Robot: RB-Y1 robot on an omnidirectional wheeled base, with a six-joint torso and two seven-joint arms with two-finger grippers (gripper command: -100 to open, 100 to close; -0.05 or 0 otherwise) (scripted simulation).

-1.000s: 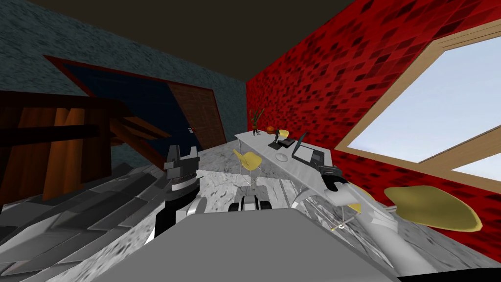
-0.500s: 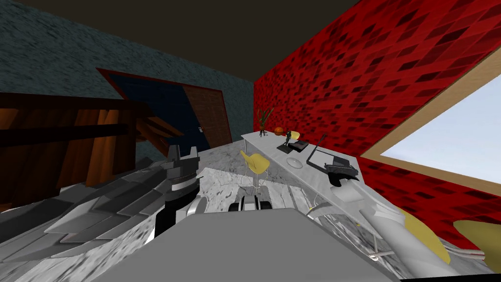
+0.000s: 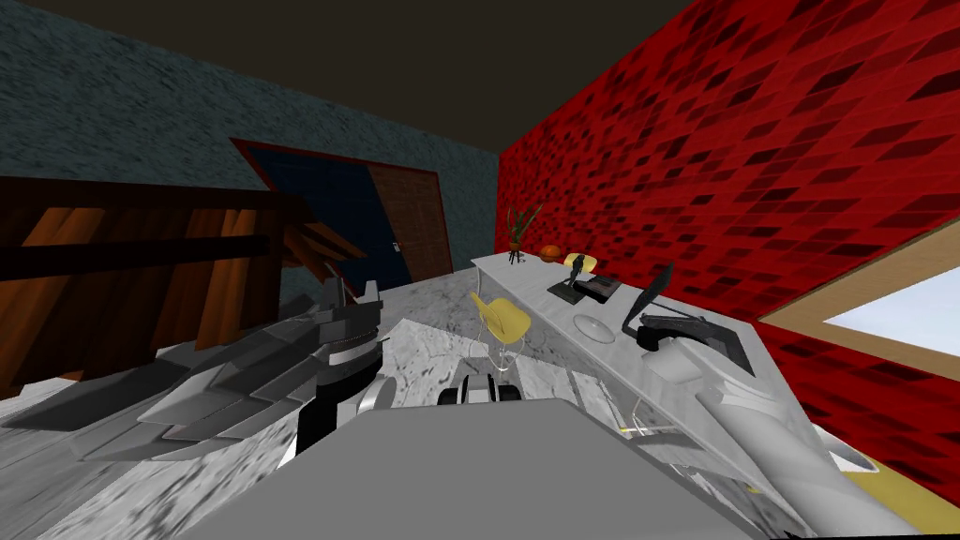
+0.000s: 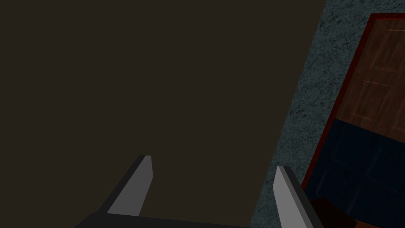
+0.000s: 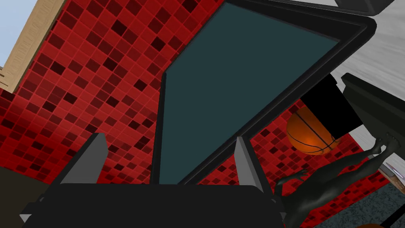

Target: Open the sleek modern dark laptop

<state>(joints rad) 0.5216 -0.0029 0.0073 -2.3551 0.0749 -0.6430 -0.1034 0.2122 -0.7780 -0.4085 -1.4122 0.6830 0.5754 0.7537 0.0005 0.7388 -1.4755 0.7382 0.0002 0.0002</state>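
A dark laptop (image 3: 654, 291) sits on the long white desk (image 3: 534, 286) by the red tiled wall, its lid raised. In the right wrist view its dark teal screen (image 5: 237, 87) with a black bezel stands close ahead of my right gripper (image 5: 170, 158). That gripper's fingers are open, the lid's lower corner reaching down between them without touching them. In the head view the right gripper (image 3: 649, 330) is at the laptop's near side. My left gripper (image 4: 211, 184) is open, held up at my left (image 3: 349, 305).
Beyond the laptop the desk carries a dark figurine (image 5: 336, 174), an orange basketball (image 5: 310, 132), a flat round dish (image 3: 593, 325) and a potted plant (image 3: 518, 230). A yellow chair (image 3: 503, 319) stands at the desk. A brown door (image 3: 408, 225) is at the far wall.
The whole head view has shifted: I have moved toward the desk, and the window has slid off to the right. My right arm stays at the laptop, whose lid is up throughout.
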